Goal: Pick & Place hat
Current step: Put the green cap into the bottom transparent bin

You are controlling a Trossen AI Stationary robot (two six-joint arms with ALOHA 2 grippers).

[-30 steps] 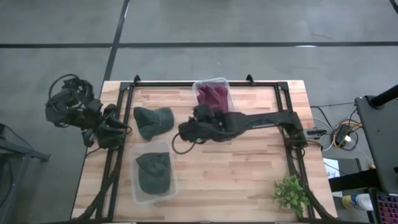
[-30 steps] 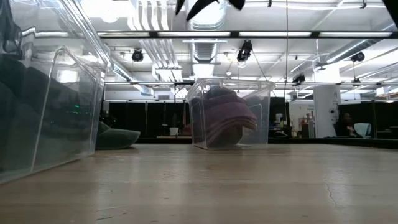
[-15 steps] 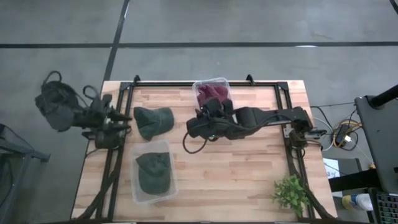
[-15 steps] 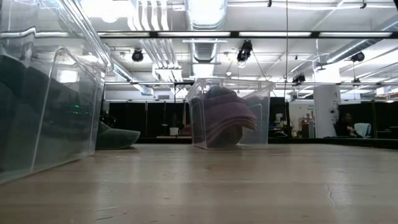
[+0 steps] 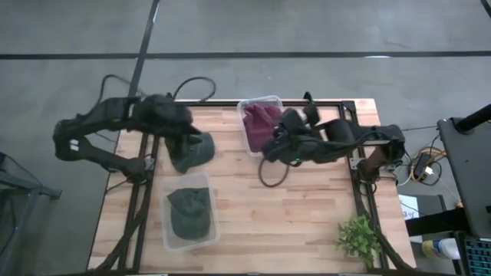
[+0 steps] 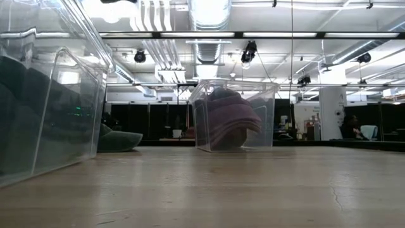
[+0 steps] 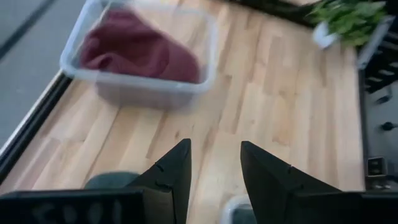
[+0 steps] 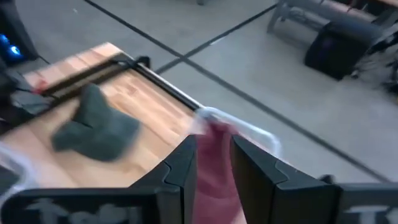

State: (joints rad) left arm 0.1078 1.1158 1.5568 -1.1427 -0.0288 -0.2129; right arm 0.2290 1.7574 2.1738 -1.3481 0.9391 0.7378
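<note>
So the loose green cap (image 5: 189, 149) lies on the table under the left gripper (image 7: 213, 163), fingers open; soft and floppy, I'd pinch the brim. Right gripper (image 8: 212, 159) near the red-hat bin (image 5: 261, 121), nearly closed, empty

Left end effector (image 7: 213, 171) open over the table; right end effector (image 8: 212, 163) narrowly parted.

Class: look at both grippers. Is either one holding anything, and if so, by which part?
Nothing is held. The left gripper is open above the loose green hat; the right gripper is empty beside the maroon hat's bin.
</note>
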